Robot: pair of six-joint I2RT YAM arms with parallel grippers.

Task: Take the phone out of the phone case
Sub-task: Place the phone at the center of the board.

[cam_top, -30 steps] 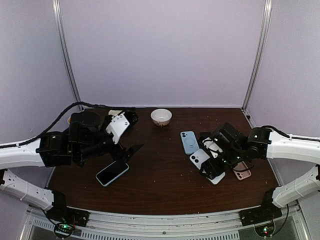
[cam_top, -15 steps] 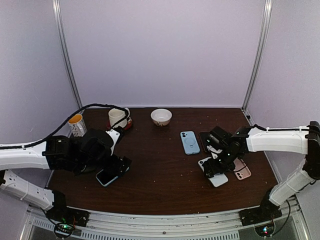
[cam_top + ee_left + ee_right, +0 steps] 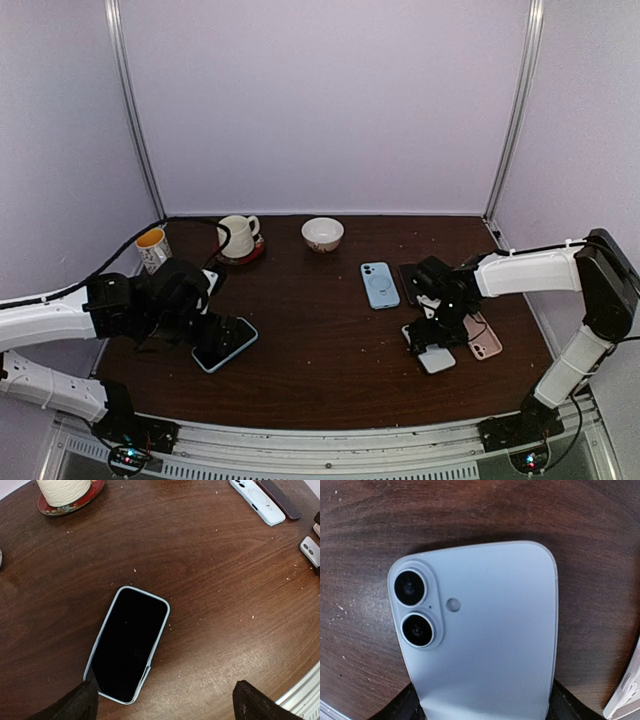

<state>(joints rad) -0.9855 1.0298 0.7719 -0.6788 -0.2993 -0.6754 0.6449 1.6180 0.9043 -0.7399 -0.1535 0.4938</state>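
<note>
A phone in a light blue case [image 3: 127, 642] lies screen up on the brown table, at front left in the top view [image 3: 225, 343]. My left gripper [image 3: 170, 707] is open well above the phone's near end, and its left fingertip [image 3: 82, 705] lines up with the phone's near corner in its view. It also shows in the top view [image 3: 210, 330]. My right gripper [image 3: 482, 712] is shut on a bare pale blue phone [image 3: 480, 635]. That phone lies back up on the table with its two camera lenses showing. The same phone [image 3: 433, 356] sits at the right under the right gripper [image 3: 432, 338].
A light blue case [image 3: 379, 284] and a dark phone [image 3: 408, 278] lie right of centre, and a pink phone [image 3: 484, 338] lies beside the right gripper. A white bowl [image 3: 322, 233], a white mug on a red saucer [image 3: 236, 238] and a cup [image 3: 152, 248] stand at the back.
My left gripper came down toward the cased phone's near end. My right gripper moved the pale blue phone to the right and down onto the table.
</note>
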